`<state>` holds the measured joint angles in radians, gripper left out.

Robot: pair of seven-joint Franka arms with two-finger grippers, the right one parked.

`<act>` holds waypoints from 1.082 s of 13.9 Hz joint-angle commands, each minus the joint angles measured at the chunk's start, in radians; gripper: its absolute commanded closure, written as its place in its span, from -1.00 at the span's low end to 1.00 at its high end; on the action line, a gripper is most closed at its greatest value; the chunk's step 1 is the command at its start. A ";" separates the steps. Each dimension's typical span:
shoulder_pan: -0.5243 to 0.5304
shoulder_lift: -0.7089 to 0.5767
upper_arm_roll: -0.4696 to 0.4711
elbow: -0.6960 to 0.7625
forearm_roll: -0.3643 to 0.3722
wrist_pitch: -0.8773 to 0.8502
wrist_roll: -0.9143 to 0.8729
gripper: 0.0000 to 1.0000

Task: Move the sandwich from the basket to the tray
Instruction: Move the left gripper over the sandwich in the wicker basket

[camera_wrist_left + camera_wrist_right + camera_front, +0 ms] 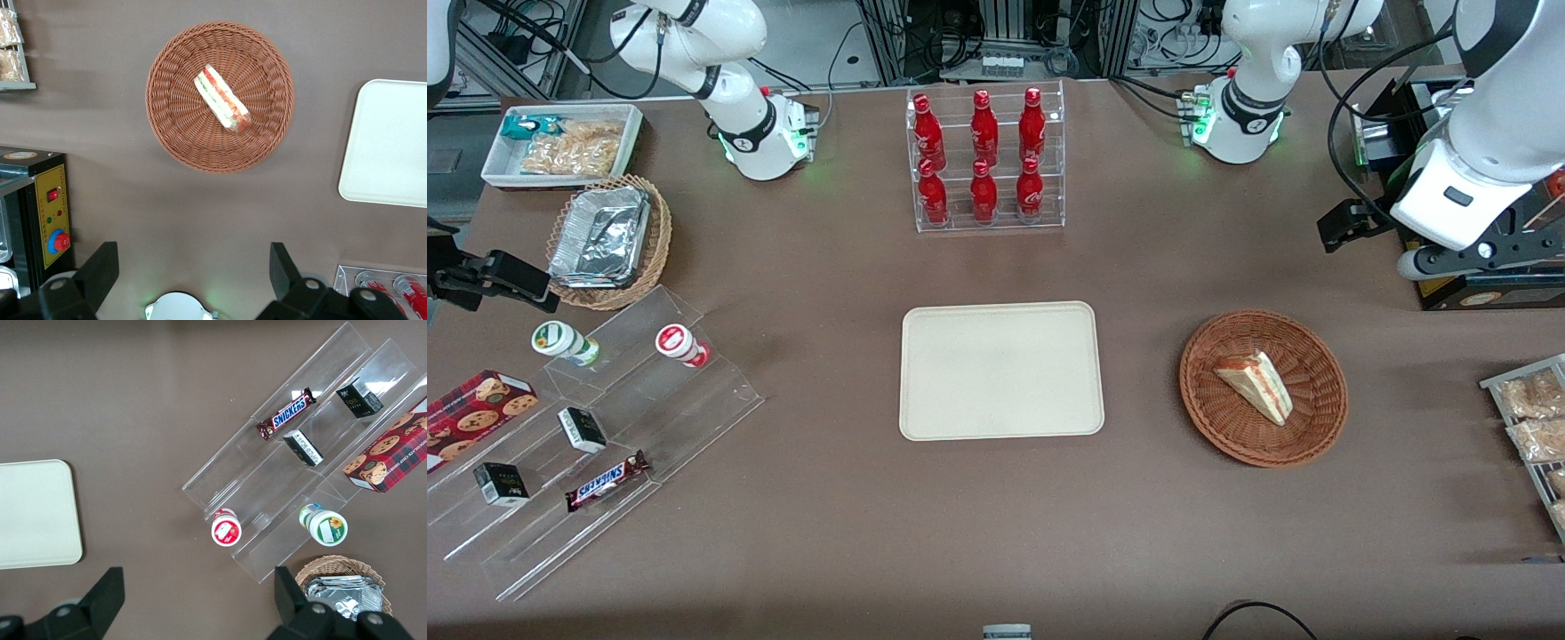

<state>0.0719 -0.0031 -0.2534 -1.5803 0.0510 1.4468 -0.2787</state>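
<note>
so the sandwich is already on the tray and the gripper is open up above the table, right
Not quite. The front view shows the sandwich lying in the basket, while the tray holds nothing. The gripper is indeed open, above the table.

Sandwich (1256,384) lies in the round reddish-brown basket (1249,452), filling edge facing up. Cream tray (1000,369) sits mid-counter beside the basket, apart from it, with nothing on it. Pincer (1347,227) hangs above the counter, farther from the camera than the basket and toward the working arm's end, well apart from the sandwich. Clear rack of red bottles (985,160) stands farther back than the tray. Tiered acrylic stand (631,427) with snacks sits toward the parked arm's end.
</note>
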 commanded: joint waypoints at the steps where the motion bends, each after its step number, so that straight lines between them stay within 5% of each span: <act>1: 0.020 0.005 -0.018 0.020 -0.017 -0.013 0.007 -1.00; 7: 0.023 0.095 -0.009 -0.058 -0.033 0.056 -0.025 -1.00; 15: 0.019 0.254 -0.007 -0.362 -0.022 0.541 -0.376 -1.00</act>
<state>0.0836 0.2332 -0.2537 -1.9056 0.0360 1.9169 -0.5633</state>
